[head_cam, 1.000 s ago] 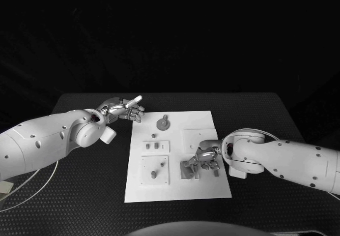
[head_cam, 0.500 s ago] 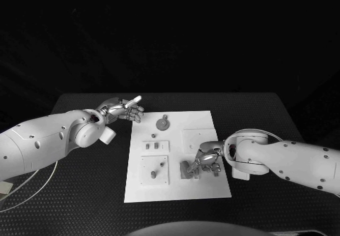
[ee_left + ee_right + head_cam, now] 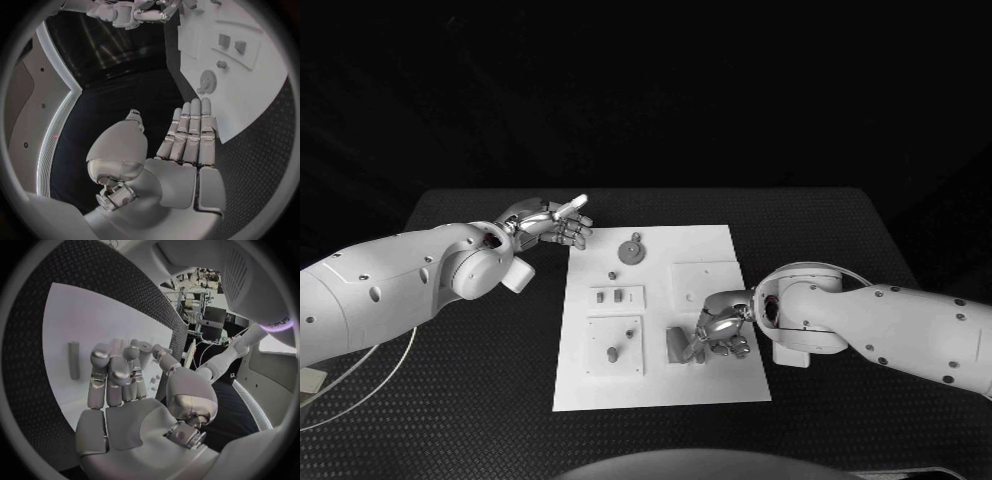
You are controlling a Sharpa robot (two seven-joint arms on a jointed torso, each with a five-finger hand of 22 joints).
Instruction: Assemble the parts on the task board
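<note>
The white task board (image 3: 718, 250) lies in the middle of the black surface (image 3: 473, 400), at the centre of the head view. The left hand (image 3: 557, 222) hovers over the surface just beside the board's upper left corner, fingers straight and side by side with the thumb apart, holding nothing. The right hand (image 3: 718, 332) sits low over the board's lower right part, its fingers curled down beside a grey upright part (image 3: 678, 346); whether it grips anything there cannot be told. A round grey gear-like part (image 3: 633, 251) lies near the board's top. Two small parts (image 3: 609, 296) stand on an oblong raised plate left of centre, and two pegs stand on the square plate below that.
</note>
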